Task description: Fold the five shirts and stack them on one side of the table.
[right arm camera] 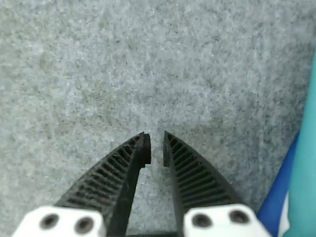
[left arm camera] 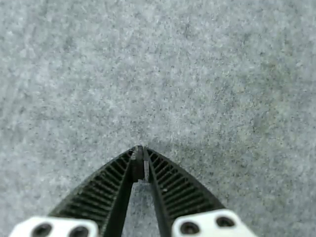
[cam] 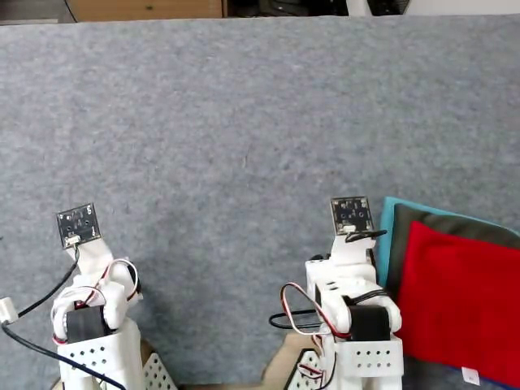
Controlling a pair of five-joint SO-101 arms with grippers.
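Grey felt-covered table (cam: 244,122), with a strip of wooden furniture beyond its far edge. Both arms stand at the near edge, the left arm (cam: 89,313) toward the left corner and the right arm (cam: 357,305) right of the middle.

The stack of folded shirts (cam: 455,305) lies in the near right corner, just beside the right arm on its outer side. The red shirt (cam: 459,284) is on top, with dark grey (cam: 406,223), teal (cam: 388,213) and blue layers peeking out under it. I count four colours and cannot tell if there is a fifth. The stack's long axis runs roughly near edge to far edge, slightly slanted.

The left pincer (left arm camera: 138,163) is clenched, tips touching, over bare felt and grasping nothing. The right pincer (right arm camera: 156,148) is released to a narrow gap and empty, with the teal edge (right arm camera: 307,148) close beside it.

The right arm is clearly nearer, so any touch-up on the stack likely falls to it, reaching sideways toward the right edge.
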